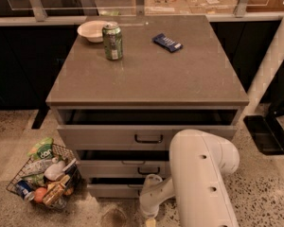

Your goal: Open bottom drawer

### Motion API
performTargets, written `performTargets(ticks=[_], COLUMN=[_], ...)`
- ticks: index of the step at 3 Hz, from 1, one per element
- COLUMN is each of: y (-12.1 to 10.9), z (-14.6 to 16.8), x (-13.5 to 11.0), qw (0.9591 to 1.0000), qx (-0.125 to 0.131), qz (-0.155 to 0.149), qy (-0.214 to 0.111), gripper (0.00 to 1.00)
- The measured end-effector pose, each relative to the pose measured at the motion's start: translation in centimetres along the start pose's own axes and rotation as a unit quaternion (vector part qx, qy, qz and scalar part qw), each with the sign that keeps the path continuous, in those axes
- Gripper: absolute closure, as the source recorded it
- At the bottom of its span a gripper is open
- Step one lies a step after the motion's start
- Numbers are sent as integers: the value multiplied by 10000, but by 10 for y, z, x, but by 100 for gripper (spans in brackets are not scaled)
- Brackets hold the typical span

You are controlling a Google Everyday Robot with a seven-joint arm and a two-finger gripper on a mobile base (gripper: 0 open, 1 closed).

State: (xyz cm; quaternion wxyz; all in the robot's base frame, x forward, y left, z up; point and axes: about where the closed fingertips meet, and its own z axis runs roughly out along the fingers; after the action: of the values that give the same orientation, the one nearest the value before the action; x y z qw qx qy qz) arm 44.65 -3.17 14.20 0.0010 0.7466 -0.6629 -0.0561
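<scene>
The grey cabinet has three drawer fronts. The bottom drawer (111,189) is the lowest and narrowest-looking, just above the floor, and stands slightly out with a dark gap above it. Its handle is hidden behind my arm. My white arm (199,183) reaches down in front of the cabinet's lower right. My gripper (149,216) is low at the frame's bottom edge, just in front of the bottom drawer's middle. The top drawer (146,137) and middle drawer (125,167) show dark bar handles.
On the cabinet top (151,74) stand a green can (113,41), a white bowl (93,30) and a blue packet (167,42). A wire basket (45,178) of groceries sits on the speckled floor at the left. A black stand base (267,134) is at the right.
</scene>
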Motion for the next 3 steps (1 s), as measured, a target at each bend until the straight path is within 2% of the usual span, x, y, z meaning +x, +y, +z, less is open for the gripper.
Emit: performTargets(ticks=[3], y=[0], z=[0], x=[0], qw=[10000], qx=[0], qz=[0], qy=[-2], gripper=[0])
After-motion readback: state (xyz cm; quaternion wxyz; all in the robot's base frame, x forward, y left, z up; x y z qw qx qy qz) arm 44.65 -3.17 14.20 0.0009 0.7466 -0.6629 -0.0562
